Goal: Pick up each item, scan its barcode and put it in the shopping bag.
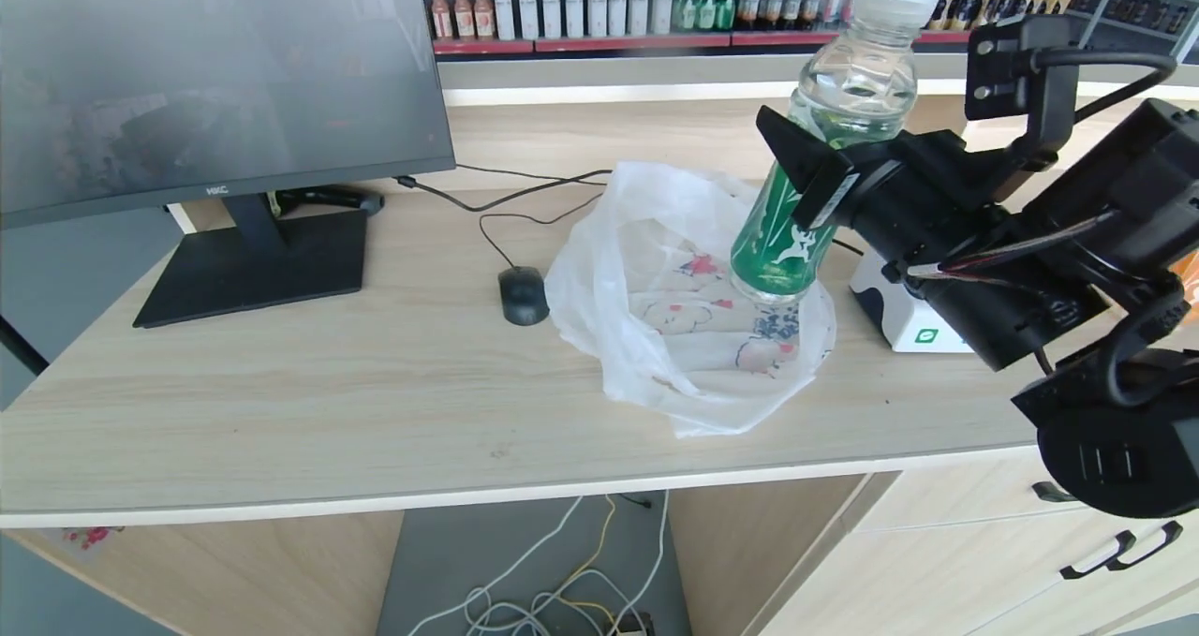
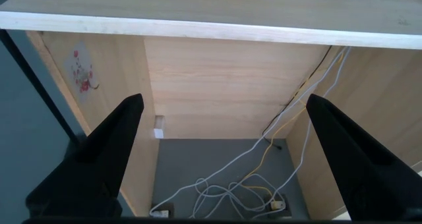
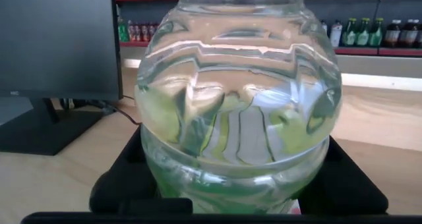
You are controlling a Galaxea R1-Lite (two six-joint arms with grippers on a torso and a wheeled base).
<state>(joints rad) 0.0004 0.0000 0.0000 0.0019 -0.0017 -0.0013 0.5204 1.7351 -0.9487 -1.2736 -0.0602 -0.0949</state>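
My right gripper [image 1: 824, 182] is shut on a clear water bottle [image 1: 824, 140] with a green label and white cap, holding it slightly tilted in the air above the right side of the white plastic shopping bag [image 1: 688, 299]. The bag lies open on the wooden counter [image 1: 375, 383] with printed packets inside. Close up in the right wrist view, the bottle [image 3: 237, 125] sits between the black fingers [image 3: 356, 178]. My left gripper [image 2: 224, 158] hangs open below the counter's front edge, nothing between its fingers.
A white barcode scanner box [image 1: 899, 313] stands right of the bag, behind my right arm. A black mouse [image 1: 523, 295] and a monitor [image 1: 215, 74] on its stand occupy the counter's left. Loose cables [image 2: 244, 184] lie on the floor under the counter. Shelves of bottles [image 1: 656, 4] line the back.
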